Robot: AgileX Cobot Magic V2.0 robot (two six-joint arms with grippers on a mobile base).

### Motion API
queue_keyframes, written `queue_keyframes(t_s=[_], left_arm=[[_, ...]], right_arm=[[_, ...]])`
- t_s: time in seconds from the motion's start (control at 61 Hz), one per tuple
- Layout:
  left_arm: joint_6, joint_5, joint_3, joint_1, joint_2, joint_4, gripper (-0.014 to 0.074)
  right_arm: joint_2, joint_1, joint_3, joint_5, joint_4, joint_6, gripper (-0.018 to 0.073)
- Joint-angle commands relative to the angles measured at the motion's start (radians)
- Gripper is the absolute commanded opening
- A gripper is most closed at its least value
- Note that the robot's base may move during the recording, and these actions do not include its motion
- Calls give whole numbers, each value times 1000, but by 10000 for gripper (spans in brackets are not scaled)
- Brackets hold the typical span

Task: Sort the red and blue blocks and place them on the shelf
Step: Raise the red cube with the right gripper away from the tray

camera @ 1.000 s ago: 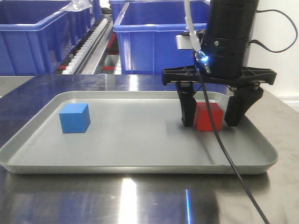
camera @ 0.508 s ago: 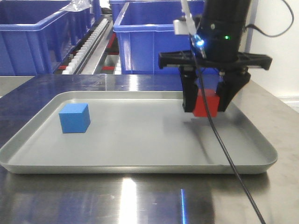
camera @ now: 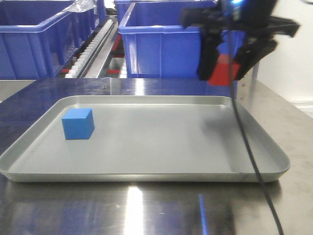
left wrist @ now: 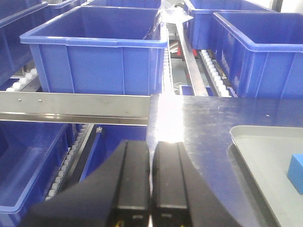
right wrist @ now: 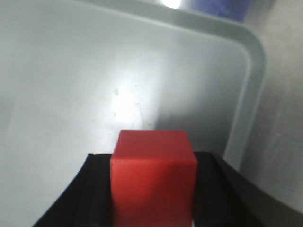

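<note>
Red block (right wrist: 152,177) looks like a plain matte cube, prob light and stiff. Foam or wood, can't tell which. Flat parallel faces make it an easy pinch: grab two opposite sides around mid height, which is the hold it's in rn. Matte skin shouldn't be slippery imo, and it doesn't look fragile.

Right gripper (camera: 226,72) is clamped on it, fingers flat on its left and right faces, jaws only as wide as the cube. In the front view it hangs in the air at the upper right of the frame, clear of the grey tray (camera: 146,177), w/ a blue bin (camera: 161,44) behind. Wrist view shows tray floor under it, near the tray corner at upper right.

Blue block (camera: 78,124) sits on the tray floor at the left of the frame, nothing touching it. Same shape, so the same grip should work.

Left gripper (left wrist: 151,182) has its jaws pressed together w/ nothing between them, bottom centre of its view, facing the shelf (left wrist: 75,107) rail and bins.
</note>
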Motion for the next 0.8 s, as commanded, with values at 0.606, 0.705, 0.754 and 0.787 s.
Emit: queue_keyframes(t_s=[0.606,0.705,0.754,0.787], left_arm=[[-5,-87,23,-3,-15,-1,122],[-5,-87,23,-3,-15,-1,122],[-5,-87,23,-3,-15,-1,122],[-5,-87,23,-3,-15,-1,122]], right_arm=[[-678,-354,685,-744,72,-224,37],[-786,-354,743,-751,72,-224,37],[-842,-354,771,-751,71,-224,37],[-876,-354,786,-749,69,-224,37]])
